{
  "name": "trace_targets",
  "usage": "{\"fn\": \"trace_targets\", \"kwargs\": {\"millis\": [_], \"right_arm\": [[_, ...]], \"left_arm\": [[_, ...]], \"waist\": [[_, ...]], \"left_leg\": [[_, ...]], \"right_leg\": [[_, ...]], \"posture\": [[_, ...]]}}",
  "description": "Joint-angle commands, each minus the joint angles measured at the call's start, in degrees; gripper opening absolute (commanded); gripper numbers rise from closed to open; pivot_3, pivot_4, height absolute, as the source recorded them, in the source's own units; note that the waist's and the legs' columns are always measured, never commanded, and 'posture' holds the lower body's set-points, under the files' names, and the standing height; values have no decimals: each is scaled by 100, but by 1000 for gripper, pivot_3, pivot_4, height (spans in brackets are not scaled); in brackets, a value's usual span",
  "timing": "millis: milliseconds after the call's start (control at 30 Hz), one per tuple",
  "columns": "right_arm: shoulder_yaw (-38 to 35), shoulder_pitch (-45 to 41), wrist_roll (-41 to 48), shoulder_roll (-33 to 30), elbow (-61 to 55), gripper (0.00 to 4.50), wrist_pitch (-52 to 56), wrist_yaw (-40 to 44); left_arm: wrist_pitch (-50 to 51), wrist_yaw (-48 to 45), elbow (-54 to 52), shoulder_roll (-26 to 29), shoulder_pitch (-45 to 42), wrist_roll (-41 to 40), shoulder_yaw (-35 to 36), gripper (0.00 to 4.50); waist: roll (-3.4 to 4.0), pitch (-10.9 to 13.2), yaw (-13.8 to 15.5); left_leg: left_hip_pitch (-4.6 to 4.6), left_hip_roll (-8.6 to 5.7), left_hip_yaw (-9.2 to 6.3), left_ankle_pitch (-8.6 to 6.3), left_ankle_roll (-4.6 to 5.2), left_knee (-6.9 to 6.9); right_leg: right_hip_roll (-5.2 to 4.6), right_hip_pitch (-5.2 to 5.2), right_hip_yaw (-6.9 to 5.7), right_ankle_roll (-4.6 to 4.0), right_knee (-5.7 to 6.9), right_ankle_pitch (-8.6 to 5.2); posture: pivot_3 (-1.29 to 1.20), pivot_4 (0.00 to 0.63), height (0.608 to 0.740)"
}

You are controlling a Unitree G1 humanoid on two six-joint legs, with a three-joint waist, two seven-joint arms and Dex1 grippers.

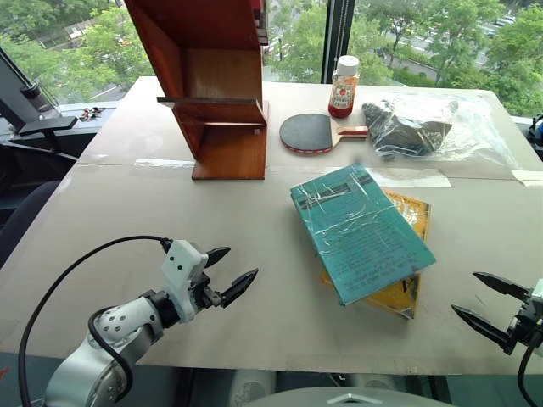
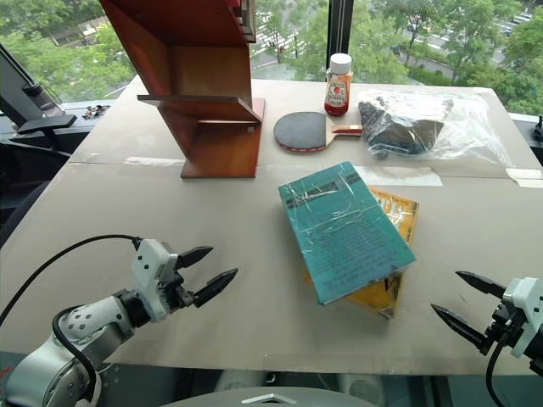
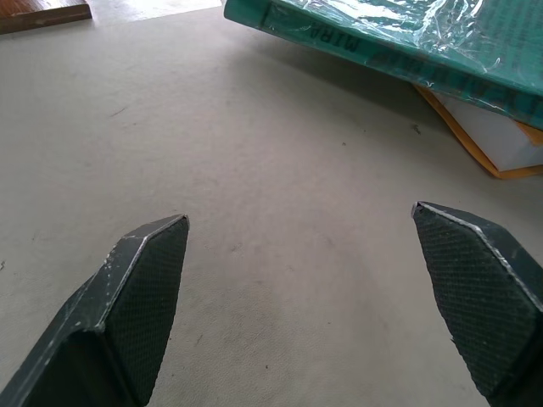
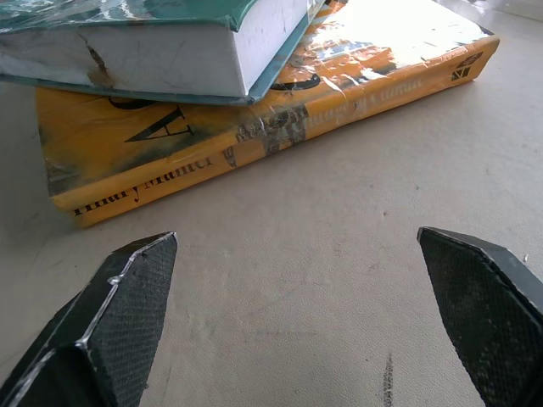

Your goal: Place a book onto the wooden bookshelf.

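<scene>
The left gripper (image 1: 229,271) hovered low over the table (image 1: 127,229) near its front edge, its two black fingers (image 3: 140,297) spread wide with nothing between them but bare tabletop. It pointed toward the books, which lay well apart from it to its right. The right gripper (image 1: 490,303) sat near the table's front right corner, its fingers (image 4: 119,314) likewise wide apart and empty, aimed at the near end of the book stack and close to it without touching.

The book (image 1: 360,231), teal-green and wrapped in crinkled clear plastic, lay flat with its cover up, right of the table's middle. It rested on top of a yellow book (image 1: 399,292), turned at a slight angle so that the yellow one stuck out from under it on the right side and at the near corner. In the right wrist view the teal book's white page edge (image 4: 170,59) lay over the yellow book's cover, short of its spine.

The wooden bookshelf (image 1: 212,85) stood upright toward the back left of the table, well apart from the books, with a shelf board across its slanted side panels. To its right lay a table tennis paddle (image 1: 310,133) with a dark face, then a red bottle (image 1: 343,86) with a white cap standing behind it, and a clear plastic bag (image 1: 424,125) with something dark inside at the back right.
</scene>
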Motion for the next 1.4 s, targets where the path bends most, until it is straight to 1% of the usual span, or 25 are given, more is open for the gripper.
{"fn": "trace_targets", "kwargs": {"millis": [33,233,700,800,900,967,1033,1167,1233,1400], "right_arm": [[-69,29,73,39,5,4500,-141,34],[-103,74,144,124,-213,4500,-34,-100],[-162,77,218,79,-250,4500,-31,-115],[-161,96,219,120,-257,4500,-64,-128],[-141,188,239,199,-435,4500,-58,-196],[-147,344,334,236,-793,4500,47,-262],[-224,471,481,287,-1264,4500,86,-380],[-509,669,1007,270,-2382,4500,487,-830],[-662,866,1269,166,-2938,4500,763,-971],[-1199,1297,1708,-107,-3695,4500,1238,-1069]], "left_arm": [[-179,-231,-130,-37,-34,84,144,4350],[-283,-713,161,-32,-228,215,181,4350],[-264,-1107,298,-98,-368,317,331,4350],[-209,-1183,287,-131,-453,275,260,4350],[121,-1170,291,-267,-841,50,26,4350],[743,-941,270,-427,-1236,-231,-177,4350],[1675,-792,249,-519,-1589,-1044,-236,4350],[3211,-422,411,-529,-2240,-2194,-281,4350],[3973,94,768,-729,-2643,-2943,-170,4350],[5054,1373,1811,-1392,-3468,-4060,-56,4350]], "waist": [[0,0,0],[3,-1,0],[3,-1,-4],[3,-1,-4],[3,-1,12],[8,-3,31],[10,-4,32],[11,-3,-30],[13,-4,-14],[-6,-3,15]], "left_leg": [[0,0,0,0,0,0],[0,0,0,0,0,0],[-2,1,0,0,0,0],[-3,1,0,0,0,-1],[-3,0,-1,0,0,0],[-4,0,-1,0,0,0],[-6,-1,-2,0,0,1],[-4,1,-4,0,1,1],[-3,0,-8,0,1,1],[-3,-6,-22,1,1,8]], "right_leg": [[0,0,0,0,0,0],[0,0,-1,0,-2,0],[0,0,-1,0,-5,0],[0,0,-1,0,-6,0],[0,0,-2,0,-6,0],[0,0,-2,0,-6,0],[0,1,-4,1,-5,1],[6,0,-3,2,4,1],[8,0,-4,2,8,1],[9,7,-8,2,12,0]], "posture": [[0,150,740],[0,150,740],[0,150,740],[0,150,740],[0,150,740],[0,150,740],[0,150,740],[0,150,740],[0,150,740],[0,150,740]]}}
